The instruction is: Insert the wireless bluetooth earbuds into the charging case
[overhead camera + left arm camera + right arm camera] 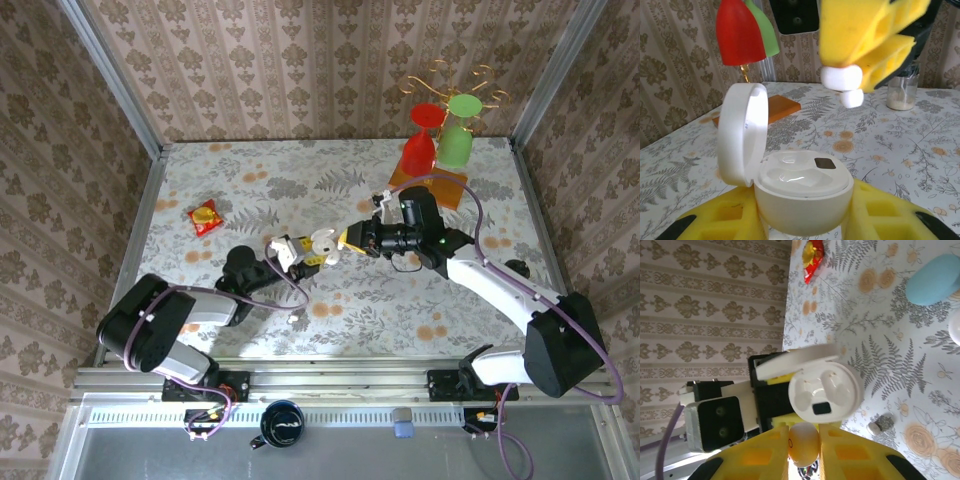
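- The left pincer [805,222] is clamped on the charging case [802,192]. Its yellow fingers [865,200] press the base from both sides at the bottom of the left wrist view.
- The case's lid [740,135] is flipped open and stands upright at the left of the body, with the inner tray facing up. I cannot tell whether either hollow in the tray holds anything.
- The right pincer [804,435] is closed on a white earbud [803,444]. The earbud is pinched between its yellow fingertips [832,437] at the bottom centre of the right wrist view, just below the case's rim in that frame.
- In the left wrist view the earbud hangs in the upper middle of the frame, above and to the right of the open case and apart from it.
- In the top view both pincers meet near the centre of the desk [250,180], with the open case between them.
- A red and yellow packet [205,217] lies left of centre on the desk.
- A red cup [420,150] and a green cup [455,145] hang side by side at the upper right.
- A light-blue rounded case [935,272] rests on the desk at the upper right of the right wrist view.
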Action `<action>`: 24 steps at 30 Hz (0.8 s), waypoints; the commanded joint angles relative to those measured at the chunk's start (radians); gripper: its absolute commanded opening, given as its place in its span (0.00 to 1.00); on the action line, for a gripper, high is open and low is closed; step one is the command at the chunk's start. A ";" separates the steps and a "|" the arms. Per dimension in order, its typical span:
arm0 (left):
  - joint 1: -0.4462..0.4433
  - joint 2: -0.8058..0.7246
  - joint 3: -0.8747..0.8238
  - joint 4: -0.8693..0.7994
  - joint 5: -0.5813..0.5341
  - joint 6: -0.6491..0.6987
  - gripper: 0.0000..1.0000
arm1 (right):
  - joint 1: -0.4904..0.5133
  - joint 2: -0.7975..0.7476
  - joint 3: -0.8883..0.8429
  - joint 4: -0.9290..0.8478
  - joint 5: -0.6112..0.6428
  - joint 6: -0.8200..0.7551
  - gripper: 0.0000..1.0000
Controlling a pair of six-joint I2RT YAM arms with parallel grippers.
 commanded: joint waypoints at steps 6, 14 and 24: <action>-0.029 0.017 0.053 0.050 -0.004 0.031 0.18 | 0.038 0.020 0.075 0.005 -0.011 -0.002 0.20; -0.039 0.015 0.055 0.050 0.001 0.018 0.18 | 0.061 0.057 0.112 -0.021 0.011 -0.036 0.19; -0.042 0.011 0.069 0.050 -0.007 -0.022 0.18 | 0.075 0.095 0.125 -0.045 0.030 -0.068 0.18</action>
